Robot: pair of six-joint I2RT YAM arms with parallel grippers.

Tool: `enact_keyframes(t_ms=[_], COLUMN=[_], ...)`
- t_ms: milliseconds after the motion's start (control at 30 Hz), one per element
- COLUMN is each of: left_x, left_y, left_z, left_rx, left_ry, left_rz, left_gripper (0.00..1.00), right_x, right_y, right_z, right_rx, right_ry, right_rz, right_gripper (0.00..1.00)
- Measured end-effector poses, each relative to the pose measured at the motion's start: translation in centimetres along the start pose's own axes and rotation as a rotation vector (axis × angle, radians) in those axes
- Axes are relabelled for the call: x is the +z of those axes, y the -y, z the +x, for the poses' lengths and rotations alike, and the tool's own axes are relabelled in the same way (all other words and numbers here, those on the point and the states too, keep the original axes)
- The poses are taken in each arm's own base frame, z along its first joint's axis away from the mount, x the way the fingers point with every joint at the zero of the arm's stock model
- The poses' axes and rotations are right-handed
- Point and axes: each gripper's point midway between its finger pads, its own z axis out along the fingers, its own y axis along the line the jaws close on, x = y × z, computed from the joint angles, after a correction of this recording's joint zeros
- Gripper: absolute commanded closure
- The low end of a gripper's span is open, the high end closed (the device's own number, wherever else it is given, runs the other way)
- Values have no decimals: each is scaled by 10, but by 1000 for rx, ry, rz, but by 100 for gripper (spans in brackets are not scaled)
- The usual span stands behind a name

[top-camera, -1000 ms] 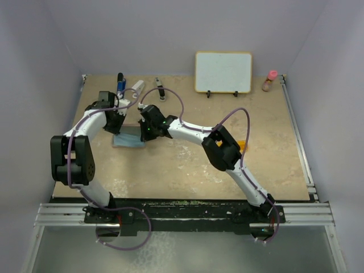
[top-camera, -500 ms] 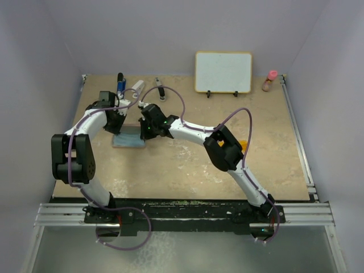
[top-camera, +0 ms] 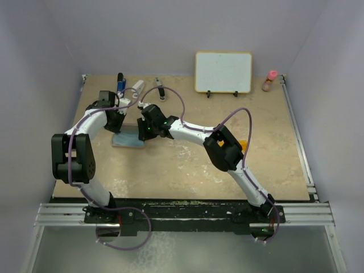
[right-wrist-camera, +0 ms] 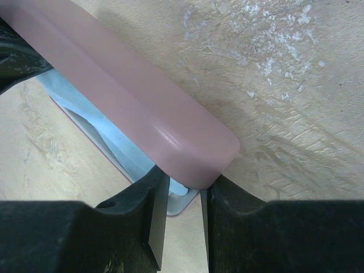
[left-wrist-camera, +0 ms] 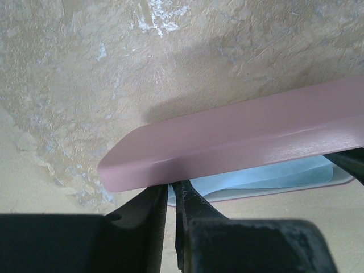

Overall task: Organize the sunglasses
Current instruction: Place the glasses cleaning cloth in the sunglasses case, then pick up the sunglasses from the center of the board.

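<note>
Bolted to the rail at the near edge of the desk (top-camera: 273, 165), both arms reach out toward its left half. The right arm bends at a raised elbow and stretches across the middle, while the left arm folds up and over from its own side. Just behind the right arm's elbow lie the sunglasses (top-camera: 243, 144), only a sliver of orange showing on the desk's right half, well apart from both end effectors. The two meet farther left at the pink case (left-wrist-camera: 239, 136), which lies open with a light blue cloth (left-wrist-camera: 267, 173) inside. The right end effector (right-wrist-camera: 186, 179) is drawn narrow, with a rounded corner of the pink lid pinched between its fingers. The left end effector (left-wrist-camera: 170, 190) is narrower, its fingers almost together on the rim at the lid's other end. The desk is mottled tan with pale scuffs. At its far edge a small whiteboard (top-camera: 223, 71) stands on feet beside a pink-capped bottle (top-camera: 269, 81) in the right corner. Plain lilac-grey walls close in three sides.
</note>
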Motion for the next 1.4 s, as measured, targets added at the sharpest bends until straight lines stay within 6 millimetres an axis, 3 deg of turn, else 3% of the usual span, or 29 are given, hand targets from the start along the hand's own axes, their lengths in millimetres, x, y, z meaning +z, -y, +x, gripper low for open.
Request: enact_keyframes(t_ms=[233,367,600,733,967,1100,1200,1333,1400], left_x=[1,2,0,-21,-80,-108,-132,-165,-177], left_y=[1,1,-1,-5,-15,-12,-5,19,51], left_z=[1,2,3,-6,-31,-49,-69,-98,-119], left_rx=[-1,-1,-2,0,1,8,20,55,128], left_ry=[1,-3,4,55,204,258,337,459,508], left_rz=[5,4,-12,-40,-107,-79,-29,35,72], left_gripper=[69,67,66,65,61,54,50,50,50], right_x=[0,0,-13,-29,-59,-96,-147,-232,-280], right_y=[-2,-2,-5,-10,-11,17,59,153,196], right_z=[0,0,-2,-11,-34,-28,-10,6,14], right_rx=[-2,-2,-4,-5,-5,6,59,220,305], right_ry=[4,6,23,54,136,157,148,204,269], right_rz=[-4,-5,-16,-25,8,147,260,428,543], right_gripper=[68,67,37,22,24,37,41,36,32])
